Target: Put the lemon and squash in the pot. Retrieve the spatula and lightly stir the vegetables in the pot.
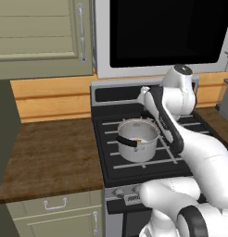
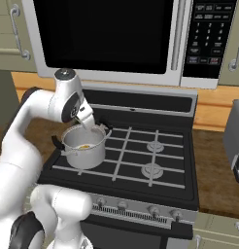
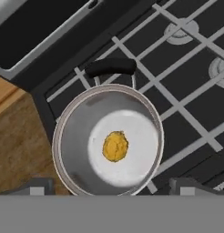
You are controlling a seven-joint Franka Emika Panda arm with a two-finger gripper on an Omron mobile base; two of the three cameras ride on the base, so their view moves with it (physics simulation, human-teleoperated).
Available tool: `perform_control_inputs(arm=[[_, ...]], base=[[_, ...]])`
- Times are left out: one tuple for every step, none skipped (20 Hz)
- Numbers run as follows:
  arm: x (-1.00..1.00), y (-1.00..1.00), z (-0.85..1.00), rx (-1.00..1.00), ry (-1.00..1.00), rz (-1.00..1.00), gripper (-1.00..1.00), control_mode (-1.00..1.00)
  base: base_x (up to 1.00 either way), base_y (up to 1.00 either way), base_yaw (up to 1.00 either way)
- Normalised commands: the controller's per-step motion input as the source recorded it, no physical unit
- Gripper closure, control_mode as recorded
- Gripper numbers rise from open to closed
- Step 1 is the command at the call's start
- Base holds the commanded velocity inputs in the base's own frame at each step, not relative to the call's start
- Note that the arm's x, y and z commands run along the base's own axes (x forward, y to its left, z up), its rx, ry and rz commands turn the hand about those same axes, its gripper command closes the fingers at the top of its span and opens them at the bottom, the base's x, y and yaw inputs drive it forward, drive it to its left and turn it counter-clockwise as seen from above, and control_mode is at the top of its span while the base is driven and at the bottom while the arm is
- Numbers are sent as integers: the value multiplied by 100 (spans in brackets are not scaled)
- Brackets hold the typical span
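Pincer (image 3: pixel 109 186) spread wide, empty — above pot (image 3: pixel 68 136) holding 1 yellow vegetable (image 3: pixel 115 146).

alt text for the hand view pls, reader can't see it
Looking straight down into a shiny steel pot on a black gas stove, with one small yellow-orange vegetable piece lying on its bottom. The pot's black handle points toward the top of the picture, and a wooden counter runs along the left. The open claw hangs above the pot.
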Motion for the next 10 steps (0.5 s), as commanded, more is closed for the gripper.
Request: perform_control_inputs(arm=[[-100,-68,30,-6,-12,20,-100,-100],[-100,-73,29,-8,-11,23,-100,-100],[-100,-71,16,-10,-3,24,-100,-100],[-100,-68,0,-10,0,26,-100,-100],[-80,-63,0,-9,0,29,-100,-100],[-64,-49,0,-9,0,30,-100,-100],[-40,-17,-9,-8,0,23,-100,-100],[0,19,-5,-3,0,5,-100,-100],[0,7,0,-6,0,0,-100,-100],[0,1,0,-1,0,0,-100,-100]], base=[[0,0,0],[0,0,0],[0,0,0],[0,0,0],[0,0,0],[0,0,0],[0,0,0],[0,0,0],[0,0,0],[0,0,0]])
